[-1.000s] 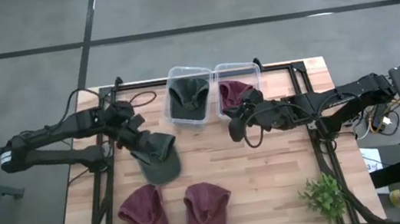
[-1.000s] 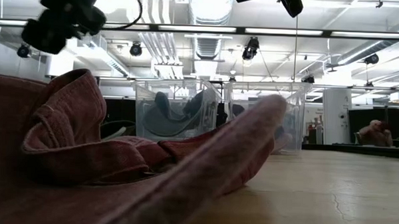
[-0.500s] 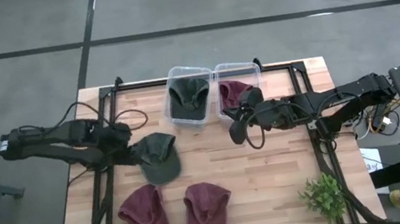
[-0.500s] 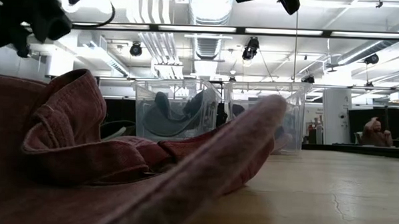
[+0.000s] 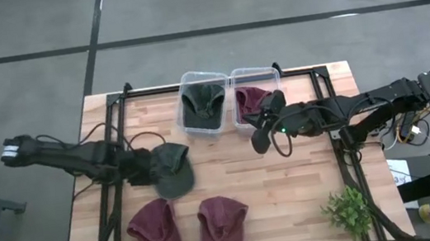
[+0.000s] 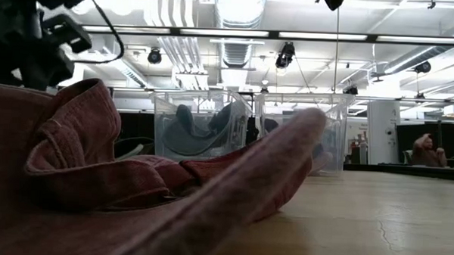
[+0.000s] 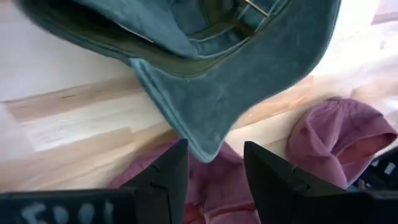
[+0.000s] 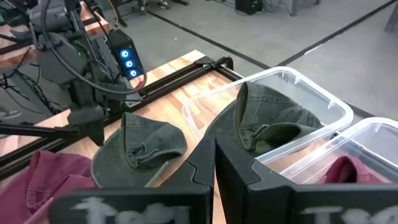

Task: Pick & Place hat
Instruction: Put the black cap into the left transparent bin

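Observation:
A dark green hat (image 5: 173, 169) lies on the wooden table left of centre, also in the right wrist view (image 8: 140, 146). My left gripper (image 5: 146, 169) is low at its left edge and open. In the left wrist view its fingers (image 7: 169, 177) stand on either side of a pointed flap of the hat's rim (image 7: 208, 146). I cannot tell whether they touch it. My right gripper (image 5: 262, 137) hangs shut above the table, just in front of the right bin (image 5: 252, 74).
Two maroon hats (image 5: 156, 228) (image 5: 222, 226) lie near the table's near edge; one fills the low view (image 6: 134, 185). Two clear bins stand at the far edge: the left bin (image 5: 199, 77) holds a green hat, the right a maroon hat (image 5: 250, 99). A small plant (image 5: 347, 210) stands at the near right.
My left arm has swung from above the green hat's far left side toward the table's left and near edges. It has dropped low, and its gripper is now level with the hat's left edge. The hat has stayed where it was.

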Available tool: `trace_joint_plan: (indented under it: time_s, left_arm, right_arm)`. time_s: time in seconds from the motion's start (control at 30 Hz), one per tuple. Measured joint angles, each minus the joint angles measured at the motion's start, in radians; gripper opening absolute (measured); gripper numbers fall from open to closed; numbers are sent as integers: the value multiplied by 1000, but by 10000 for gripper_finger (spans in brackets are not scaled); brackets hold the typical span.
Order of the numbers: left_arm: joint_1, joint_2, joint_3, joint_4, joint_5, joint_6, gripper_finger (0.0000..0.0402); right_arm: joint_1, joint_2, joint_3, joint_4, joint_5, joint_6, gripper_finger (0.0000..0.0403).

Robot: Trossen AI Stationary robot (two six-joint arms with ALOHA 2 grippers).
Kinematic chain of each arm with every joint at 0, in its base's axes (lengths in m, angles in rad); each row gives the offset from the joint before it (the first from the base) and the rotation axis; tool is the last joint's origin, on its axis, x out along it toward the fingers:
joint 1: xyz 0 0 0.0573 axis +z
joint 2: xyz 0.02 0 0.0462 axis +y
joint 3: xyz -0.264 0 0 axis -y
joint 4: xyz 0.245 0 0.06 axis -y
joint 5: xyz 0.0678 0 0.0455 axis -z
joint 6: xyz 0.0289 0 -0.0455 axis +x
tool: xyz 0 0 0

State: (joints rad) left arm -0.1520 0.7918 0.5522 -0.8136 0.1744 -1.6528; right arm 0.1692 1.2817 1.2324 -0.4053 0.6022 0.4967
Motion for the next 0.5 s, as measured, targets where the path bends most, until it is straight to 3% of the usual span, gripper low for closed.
trace_joint_plan:
  time_s: [0.37, 0.5]
  left_arm:
    - [-1, -3, -76, 35, 97, -29, 147]
    - [-2, -3, -66, 37, 35, -14, 147]
  right_arm:
    - [-9, 0, 18, -2, 0, -1, 8]
    - [-16, 0, 23, -1, 0, -6, 8]
